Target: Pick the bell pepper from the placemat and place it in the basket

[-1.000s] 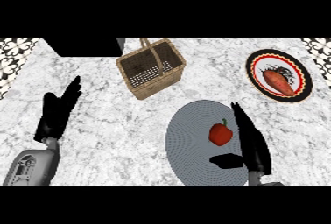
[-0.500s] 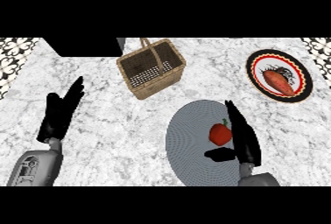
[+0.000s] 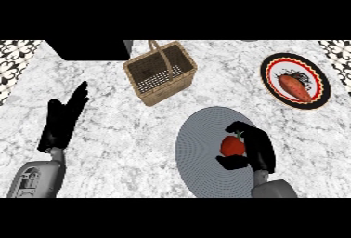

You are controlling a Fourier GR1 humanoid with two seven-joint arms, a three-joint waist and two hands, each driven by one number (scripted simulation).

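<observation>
Fingers of my right robot hand [image 3: 259, 149] just curled round the red bell pepper [image 3: 232, 146] on the round grey placemat [image 3: 198, 144]; grasp made, lift toward the woven wicker basket [image 3: 162, 72] next.

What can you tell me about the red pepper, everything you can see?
The bell pepper is small, round and shiny red, with a little green stem on top. It sits on the grey round placemat, near its right side. The right robot hand is curled round it: black fingers hook over the top and the thumb tucks under the bottom, so part of its right side is hidden. It is well short of the woven basket, which stands up and to the left.
</observation>
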